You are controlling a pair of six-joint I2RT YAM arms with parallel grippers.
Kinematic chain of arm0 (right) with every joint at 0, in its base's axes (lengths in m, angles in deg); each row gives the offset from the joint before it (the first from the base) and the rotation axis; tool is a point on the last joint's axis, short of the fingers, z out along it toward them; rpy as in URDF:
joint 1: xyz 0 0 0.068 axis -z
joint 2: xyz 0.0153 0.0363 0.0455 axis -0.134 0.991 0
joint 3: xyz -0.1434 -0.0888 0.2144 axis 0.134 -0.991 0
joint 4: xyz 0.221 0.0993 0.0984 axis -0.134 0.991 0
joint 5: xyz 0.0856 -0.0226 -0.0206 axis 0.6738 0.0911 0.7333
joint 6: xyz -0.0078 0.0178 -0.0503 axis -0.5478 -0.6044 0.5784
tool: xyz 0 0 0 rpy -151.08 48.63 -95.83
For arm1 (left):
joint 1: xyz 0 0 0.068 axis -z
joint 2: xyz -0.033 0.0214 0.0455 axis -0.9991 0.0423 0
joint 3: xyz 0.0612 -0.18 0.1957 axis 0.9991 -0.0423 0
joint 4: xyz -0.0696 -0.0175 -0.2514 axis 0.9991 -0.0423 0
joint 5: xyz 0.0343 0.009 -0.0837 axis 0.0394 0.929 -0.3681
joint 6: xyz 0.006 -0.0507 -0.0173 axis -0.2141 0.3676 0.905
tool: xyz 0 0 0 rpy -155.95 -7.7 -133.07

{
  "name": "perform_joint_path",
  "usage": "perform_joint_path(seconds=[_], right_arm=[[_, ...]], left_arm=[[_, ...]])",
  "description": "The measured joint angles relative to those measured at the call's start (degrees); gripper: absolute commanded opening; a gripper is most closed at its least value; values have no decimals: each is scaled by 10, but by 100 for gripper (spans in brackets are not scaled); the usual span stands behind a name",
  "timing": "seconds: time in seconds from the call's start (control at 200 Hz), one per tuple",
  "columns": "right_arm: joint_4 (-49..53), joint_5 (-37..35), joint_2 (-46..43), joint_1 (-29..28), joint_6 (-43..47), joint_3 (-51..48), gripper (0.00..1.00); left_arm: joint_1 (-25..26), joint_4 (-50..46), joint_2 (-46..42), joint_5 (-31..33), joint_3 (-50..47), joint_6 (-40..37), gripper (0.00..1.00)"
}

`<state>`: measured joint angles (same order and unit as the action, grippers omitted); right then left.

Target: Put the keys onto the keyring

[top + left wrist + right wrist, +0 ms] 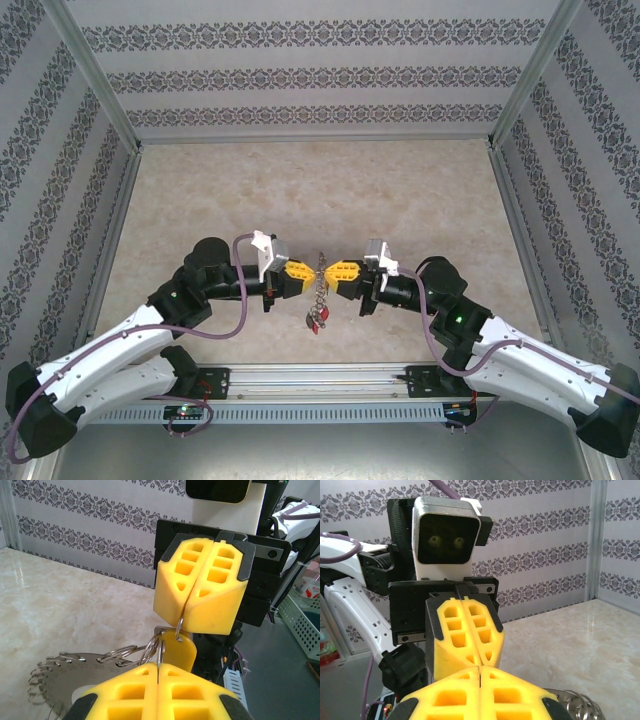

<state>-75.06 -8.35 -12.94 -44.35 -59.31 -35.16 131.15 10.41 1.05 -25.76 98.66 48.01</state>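
Where jaws meet, the scalloped silvery keyring (pixel 59 674) dangles keys (pixel 181 652).

White arm links (pixel 110 350), black joints (pixel 210 262), looping purple cables (pixel 243 290), yellow hollow-celled gripper fingers (pixel 220 605).

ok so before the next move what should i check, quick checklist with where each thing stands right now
1. Grip of the left gripper: ok, shut with a wire loop in the seam between its fingers.
2. Grip of the right gripper: ok, shut on the small ring.
3. The yellow key attached: ok, it hangs from that small ring, between the two grippers.
4. The yellow key already on the keyring: cannot tell, the loops overlap where they meet.
5. The red key accounted for: ok, it is in the dangling bunch beside the grippers in the top view.
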Motion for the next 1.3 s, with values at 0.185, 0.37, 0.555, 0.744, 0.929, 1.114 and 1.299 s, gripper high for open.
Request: perform_joint_path(seconds=[0.185, 0.37, 0.555, 0.744, 0.929, 1.114, 1.299], right_arm=[[0, -10, 12, -13, 13, 1, 0], [3, -31, 26, -24, 30, 8, 0], [7, -57, 17, -26, 43, 8, 0], [18, -71, 3, -26, 49, 7, 0], [21, -71, 3, -29, 56, 7, 0], [22, -71, 9, -33, 58, 7, 0], [18, -73, 19, -33, 58, 7, 0]], left_arm=[[6, -3, 14, 0, 2, -6, 0], [7, -5, 16, 0, 2, -13, 0], [7, -5, 16, 2, 3, -16, 0], [7, -5, 16, 2, 9, -17, 0], [7, -5, 16, 2, 9, -17, 0], [7, -6, 16, 2, 9, -17, 0], [7, -15, 15, 7, 9, -19, 0]])
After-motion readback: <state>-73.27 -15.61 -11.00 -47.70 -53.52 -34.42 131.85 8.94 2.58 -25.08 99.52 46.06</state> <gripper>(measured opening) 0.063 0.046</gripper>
